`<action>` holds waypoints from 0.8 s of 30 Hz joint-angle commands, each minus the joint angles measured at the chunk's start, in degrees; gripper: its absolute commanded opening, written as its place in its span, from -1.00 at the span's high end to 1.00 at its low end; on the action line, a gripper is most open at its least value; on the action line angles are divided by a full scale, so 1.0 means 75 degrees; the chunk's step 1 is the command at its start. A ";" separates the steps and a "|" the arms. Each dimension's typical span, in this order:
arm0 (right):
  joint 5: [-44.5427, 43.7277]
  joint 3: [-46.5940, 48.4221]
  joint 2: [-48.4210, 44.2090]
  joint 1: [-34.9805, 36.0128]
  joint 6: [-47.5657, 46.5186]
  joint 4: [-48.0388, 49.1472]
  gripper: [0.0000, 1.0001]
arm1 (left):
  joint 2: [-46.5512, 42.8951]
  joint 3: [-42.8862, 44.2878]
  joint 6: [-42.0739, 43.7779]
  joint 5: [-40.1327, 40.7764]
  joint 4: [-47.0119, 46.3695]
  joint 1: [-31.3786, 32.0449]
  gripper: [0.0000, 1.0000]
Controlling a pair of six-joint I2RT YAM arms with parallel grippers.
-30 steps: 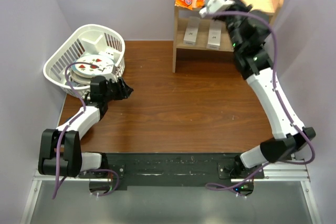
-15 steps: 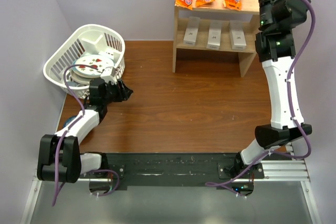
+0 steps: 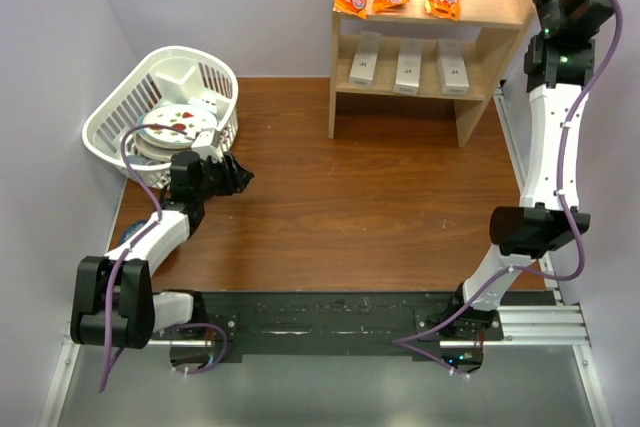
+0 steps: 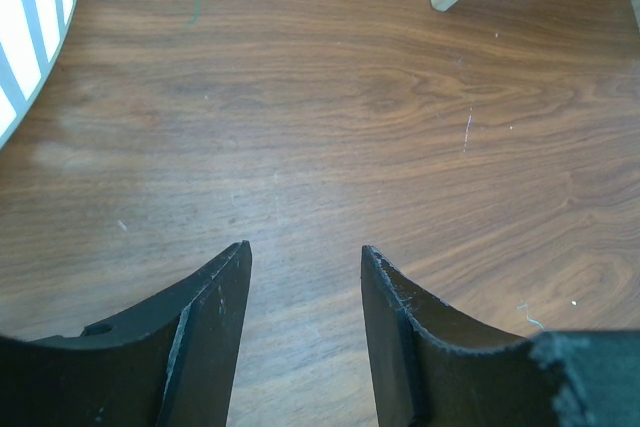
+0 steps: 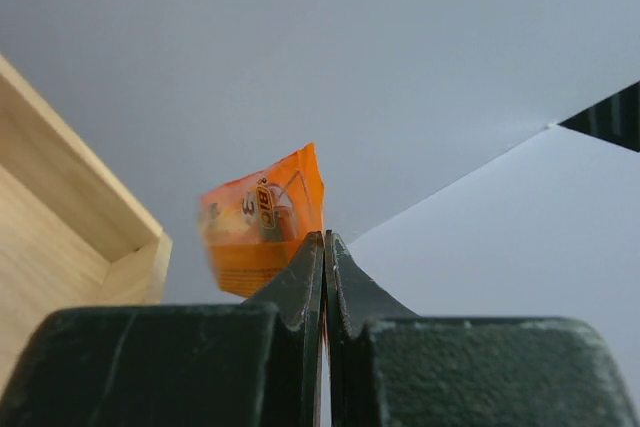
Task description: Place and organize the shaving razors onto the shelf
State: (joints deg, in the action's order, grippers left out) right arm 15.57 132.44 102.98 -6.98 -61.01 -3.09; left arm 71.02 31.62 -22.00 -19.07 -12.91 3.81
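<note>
Though, at the far edge of the tabletop (image 3: 350, 197), the shelf (image 3: 495, 9) holds three razors (image 3: 407, 67) side by side on its upper level, placing isn't done. Up by the shelf, the right claw (image 5: 324, 237) is pinched shut on an orange packet; the left claw (image 4: 305, 257) hangs half open, empty. Next, I judge: set the held packet beside the others.

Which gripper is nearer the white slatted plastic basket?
Left. The left gripper sits just beside the basket; the right gripper is far off, at the light wooden shelf's right end.
</note>
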 commanded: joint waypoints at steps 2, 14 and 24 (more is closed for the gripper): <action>0.1215 -0.0115 -0.0078 -0.0147 -0.0804 -0.0349 1.00 | -0.0013 -0.0067 -0.0020 -0.0012 -0.0377 -0.0063 -0.06; 0.1790 -0.0772 -0.0137 -0.0381 -0.1684 -0.1261 1.00 | 0.0303 0.0038 0.0027 0.0011 -0.0400 -0.0063 -0.06; 0.2927 -0.0047 0.0097 -0.0862 -0.2950 -0.3499 1.00 | 0.0526 0.0027 0.0004 0.0000 -0.0494 -0.0063 -0.06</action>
State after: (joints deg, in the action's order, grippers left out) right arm 33.12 126.80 103.46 -12.01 -78.61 -20.99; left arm 74.46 31.11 -21.98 -19.07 -12.88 3.81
